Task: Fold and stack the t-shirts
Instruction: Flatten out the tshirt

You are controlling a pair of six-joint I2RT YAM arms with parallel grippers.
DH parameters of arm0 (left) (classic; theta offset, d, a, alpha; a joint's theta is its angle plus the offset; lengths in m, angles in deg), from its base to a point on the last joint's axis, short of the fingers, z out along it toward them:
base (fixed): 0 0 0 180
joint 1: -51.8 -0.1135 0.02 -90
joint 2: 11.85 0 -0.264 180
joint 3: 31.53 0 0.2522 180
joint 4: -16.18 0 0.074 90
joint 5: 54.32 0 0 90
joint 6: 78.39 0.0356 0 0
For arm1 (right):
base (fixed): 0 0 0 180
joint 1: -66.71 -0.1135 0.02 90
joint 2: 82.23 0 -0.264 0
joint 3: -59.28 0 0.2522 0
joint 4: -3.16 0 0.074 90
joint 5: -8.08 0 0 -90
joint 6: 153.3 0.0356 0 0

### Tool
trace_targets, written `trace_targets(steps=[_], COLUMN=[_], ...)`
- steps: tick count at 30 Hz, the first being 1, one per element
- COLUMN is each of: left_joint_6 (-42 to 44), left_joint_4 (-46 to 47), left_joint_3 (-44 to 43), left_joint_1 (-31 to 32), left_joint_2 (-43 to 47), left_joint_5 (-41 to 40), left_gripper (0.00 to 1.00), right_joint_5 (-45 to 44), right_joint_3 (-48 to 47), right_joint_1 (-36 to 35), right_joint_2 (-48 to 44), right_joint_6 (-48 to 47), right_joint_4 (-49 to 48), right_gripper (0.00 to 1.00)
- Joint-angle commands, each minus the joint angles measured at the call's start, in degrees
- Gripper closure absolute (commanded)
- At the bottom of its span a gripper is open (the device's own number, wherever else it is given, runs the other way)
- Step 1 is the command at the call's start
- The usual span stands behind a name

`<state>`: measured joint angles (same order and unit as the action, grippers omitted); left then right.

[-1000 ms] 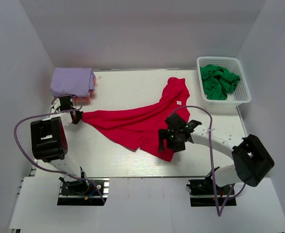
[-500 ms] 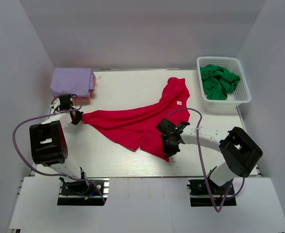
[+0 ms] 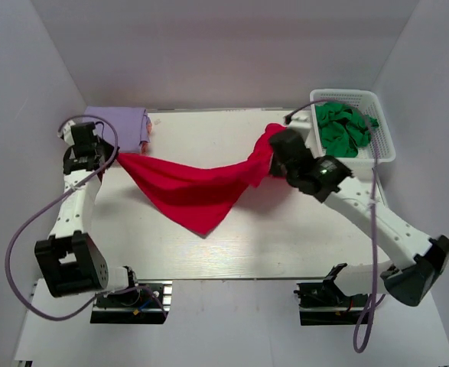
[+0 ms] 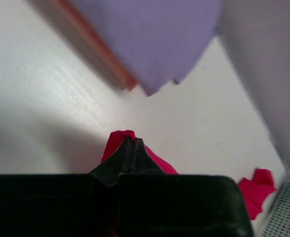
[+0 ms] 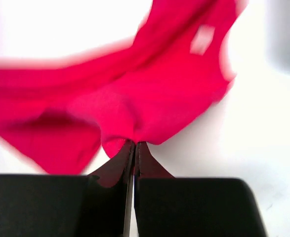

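Top view, nearest first. My left arm (image 3: 75,206) climbs from its base at lower left along the left edge of the frame. It ends with the left gripper (image 3: 114,155) at upper left, pointing right. My right arm (image 3: 377,218) reaches from lower right on a long slant up and left. The right gripper (image 3: 276,159) ends up right of centre, in the upper half.

Both sets of jaws are together, each clamped on the red shirt (image 3: 190,187). It is strung between the two grippers like a sling, and its lowest corner sags toward the middle of the table (image 3: 300,237). I cannot tell whether that corner touches.

Left wrist view: the fingers (image 4: 122,153) meet in a point at lower centre, with a small red fold (image 4: 116,142) nipped at the tips. Above them lies bare table. The lavender shirt (image 4: 154,39) fills the top of the frame, with a peach shirt (image 4: 98,47) edging out under it. A corner of the basket (image 4: 289,212) shows at lower right.

Right wrist view, blurred: the fingers (image 5: 120,160) are pressed flat together, with the red shirt (image 5: 159,98) bunched at their tips. A white label (image 5: 201,39) shows at upper right; the top view does not show it.

Only the top view shows the green shirt (image 3: 345,126), heaped in the basket (image 3: 383,153) at upper right. It also shows the folded lavender shirt (image 3: 121,122) at upper left, just beyond the left gripper.
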<state>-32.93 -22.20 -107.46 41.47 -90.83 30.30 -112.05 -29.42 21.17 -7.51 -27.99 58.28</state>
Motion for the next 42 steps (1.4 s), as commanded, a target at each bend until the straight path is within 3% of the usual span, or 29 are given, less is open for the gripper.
trace_targets(steps=[1, 3, 4, 7, 12, 16, 18, 22, 24, 26, 29, 35, 38, 42], left_joint_6=[2.69, 2.7, 3.22, 3.22, 6.03, 9.98, 10.61, 11.84, 12.37, 12.37, 12.37, 11.22, 9.9, 7.36], left_joint_4=[-2.98, -2.98, -2.98, -3.5, -6.57, -9.74, -11.58, -12.29, -13.16, -14.66, -15.19, -15.19, -14.67, -13.44], left_joint_3=[-7.33, -9.53, -10.5, -15.86, -29.02, -39.5, -44.93, -51.11, -56.63, -59.09, -62.27, -59.48, -54.56, -45.78], left_joint_1=[0.13, 0.13, 0.13, 0.13, 0.13, -0.4, -0.4, -0.4, -0.4, -0.92, -0.92, -0.92, -0.92, -0.92], left_joint_2=[7.25, 11.47, 12.79, 17.27, 22.55, 23.35, 23.87, 25.45, 25.98, 25.98, 27.21, 29.15, 29.67, 28.36], left_joint_5=[1.34, 1.34, 1.34, 3.01, 0.83, -0.33, -0.33, 0.28, 0.99, 1.6, 3.71, 5.92, 5.92, 7.93], left_gripper=[1.0, 1.0, 1.0, 1.0, 1.0, 1.0, 1.0, 1.0, 1.0, 1.0, 1.0, 1.0, 1.0, 1.0], right_joint_5=[-18.07, -21.97, -25.3, -27.96, -28.85, -23.66, -22.27, -17.43, -7.29, -5.31, 5.14, 6.58, 0.02, -16.34], right_joint_3=[-8.19, -14.06, -14.97, -17.17, -27.53, -44.1, -47.3, -48.55, -48.99, -48.9, -49.08, -47.69, -44.43, -29.43], right_joint_1=[2.55, 3.09, 3.78, 4.32, 3.97, 3.97, 3.88, 3.97, 4.14, 4.14, 4.58, 5.37, 5.2, 4.93], right_joint_2=[-2.99, -4.84, -6.59, -11.76, -12.84, -10.12, -10.99, -15.03, -18.28, -20.74, -23.56, -22.6, -21.37, -19.09], right_joint_6=[-6.37, -11.29, -15.75, -25.53, -43.11, -51.28, -54.36, -56.05, -55.79, -54.65, -52.98, -52.36, -54.37, -60.61], right_joint_4=[1.09, -0.57, -6.41, -16.7, -22.99, -19.5, -18.96, -18.52, -15.98, -15.35, -14.91, -16.05, -21.56, -32.47], right_gripper=[1.0, 1.0, 1.0, 1.0, 1.0, 1.0, 1.0, 1.0, 1.0, 1.0, 1.0, 1.0, 1.0, 1.0])
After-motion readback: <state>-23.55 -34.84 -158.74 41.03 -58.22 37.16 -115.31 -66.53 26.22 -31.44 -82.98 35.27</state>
